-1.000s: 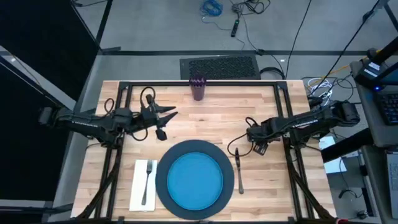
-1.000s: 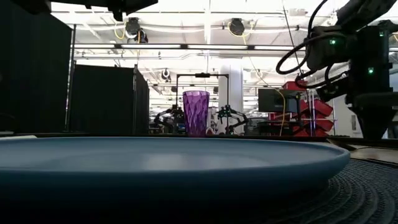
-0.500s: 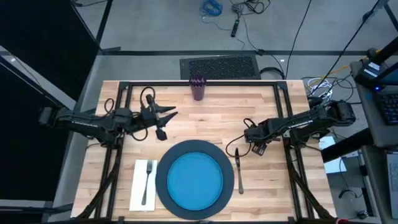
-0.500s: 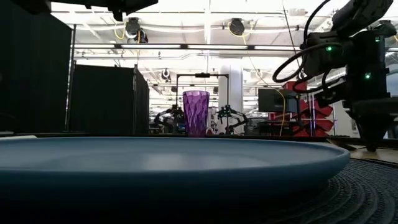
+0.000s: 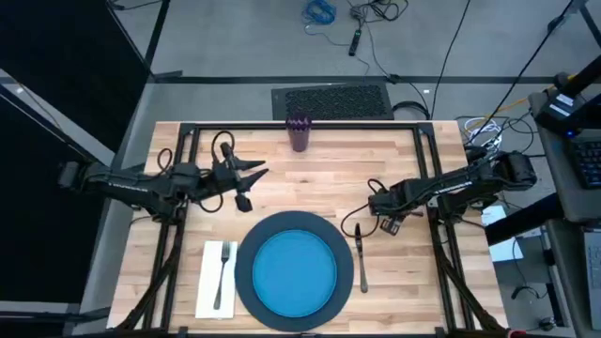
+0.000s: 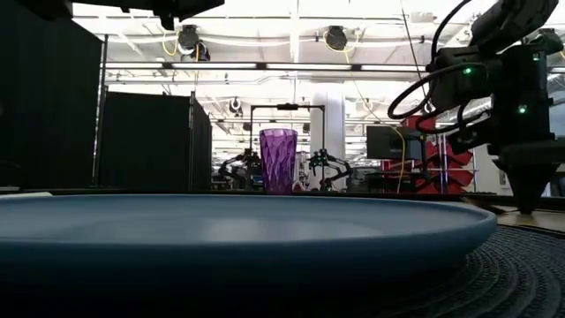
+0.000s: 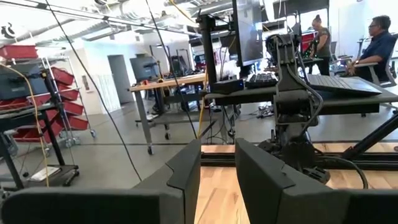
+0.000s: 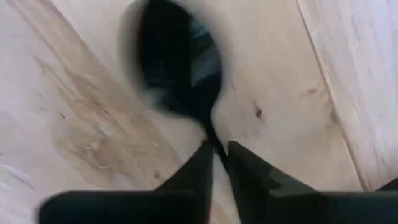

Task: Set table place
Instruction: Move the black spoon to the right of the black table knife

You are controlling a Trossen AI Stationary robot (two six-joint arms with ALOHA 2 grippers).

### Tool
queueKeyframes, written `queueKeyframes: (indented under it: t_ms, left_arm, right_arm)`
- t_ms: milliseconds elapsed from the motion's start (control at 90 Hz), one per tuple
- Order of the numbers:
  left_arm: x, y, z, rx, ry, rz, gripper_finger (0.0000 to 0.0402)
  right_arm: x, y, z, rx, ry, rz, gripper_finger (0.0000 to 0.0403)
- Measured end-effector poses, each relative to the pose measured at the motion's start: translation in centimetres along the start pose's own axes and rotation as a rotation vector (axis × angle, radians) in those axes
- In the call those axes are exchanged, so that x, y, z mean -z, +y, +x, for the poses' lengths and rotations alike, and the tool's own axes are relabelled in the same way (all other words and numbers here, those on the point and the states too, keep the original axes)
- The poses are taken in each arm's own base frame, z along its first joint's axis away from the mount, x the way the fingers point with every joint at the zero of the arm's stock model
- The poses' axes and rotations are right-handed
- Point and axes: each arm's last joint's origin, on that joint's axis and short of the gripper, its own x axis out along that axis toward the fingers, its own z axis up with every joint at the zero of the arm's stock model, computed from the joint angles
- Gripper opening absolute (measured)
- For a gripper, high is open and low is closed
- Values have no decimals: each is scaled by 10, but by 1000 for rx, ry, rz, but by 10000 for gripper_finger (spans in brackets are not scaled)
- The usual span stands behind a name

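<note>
A blue plate [image 5: 296, 270] sits on the dark charger [image 5: 246, 246] at the table's near middle. Left of it, the fork [image 5: 223, 272] lies on the white napkin [image 5: 208, 291]. The purple cup [image 5: 299, 131] stands upright at the far edge. My right gripper [image 5: 364, 225] points down just right of the charger, shut on a spoon [image 8: 180, 68]. A slim metal piece [image 5: 362, 268] lies along the charger's right side; whether it is that spoon, I cannot tell. My left gripper [image 5: 263, 170] hovers open, beyond the plate and a little to its left, holding nothing. My right gripper pinches the spoon's thin neck [image 8: 212, 138], just behind the bowl, between its two fingertips [image 8: 198, 163]. The fingers come from above, pointing down. The bowl sticks out past the fingertips, low over the wood; I cannot tell whether it rests there.
Black frame rails [image 5: 282, 126] run along the table's far edge and down both sides under the arms. A dark mat [image 5: 331, 100] lies beyond the far edge. Bare wood [image 5: 319, 183] stretches between the cup and the charger. People sit far off in the room [image 7: 373, 37].
My right gripper has moved a little toward the table's left edge and down, then held still. The left arm has kept still.
</note>
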Motion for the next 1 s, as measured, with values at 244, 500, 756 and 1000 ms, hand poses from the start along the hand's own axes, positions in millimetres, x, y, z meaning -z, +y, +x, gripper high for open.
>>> queueKeyframes:
  t_ms: [244,500,756,1000]
  left_arm:
    - [0,0,0,0,0,0,84]
    - [0,0,0,0,0,0,84]
    - [0,0,0,0,0,0,84]
    - [0,0,0,0,0,1,84]
  right_arm:
    - [-1,1,0,-20,-7,57,2]
    - [-3,9,-2,-94,-20,387,1]
    - [13,32,-6,-183,51,528,0]
    - [36,67,-13,-318,51,677,0]
